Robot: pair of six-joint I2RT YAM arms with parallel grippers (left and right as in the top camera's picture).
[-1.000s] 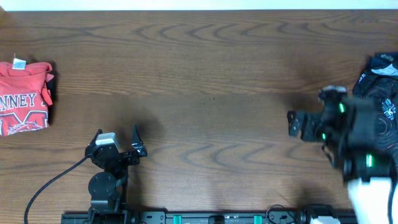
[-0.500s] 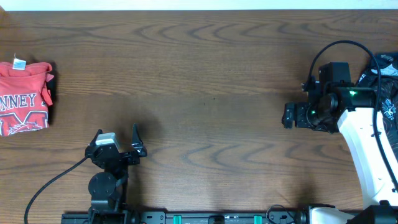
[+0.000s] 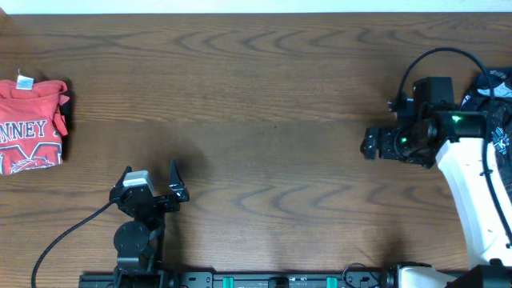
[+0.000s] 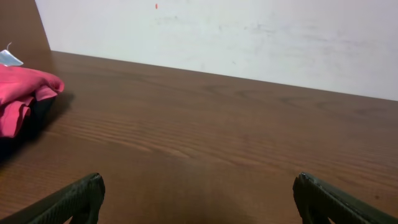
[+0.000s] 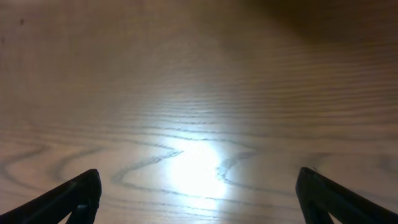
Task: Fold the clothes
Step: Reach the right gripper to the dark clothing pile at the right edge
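Wooden table (image 3: 264, 96) carries a folded red T-shirt (image 3: 30, 126) far left and a black jersey (image 3: 501, 112) far right, while left gripper (image 3: 177, 182) and right gripper (image 3: 370, 146) both gape wide, empty.

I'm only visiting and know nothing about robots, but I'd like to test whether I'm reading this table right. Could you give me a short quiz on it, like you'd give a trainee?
1. True or false: the left gripper and the right gripper both stand open, holding nothing.
2. Where does the black jersey lie? A) at the right edge of the table, by the right arm; B) in the middle; C) between the left gripper's fingers.
3. Fill in: the shirt at the left edge is ___ in colour.

Key: 1 true; 2 A; 3 red.
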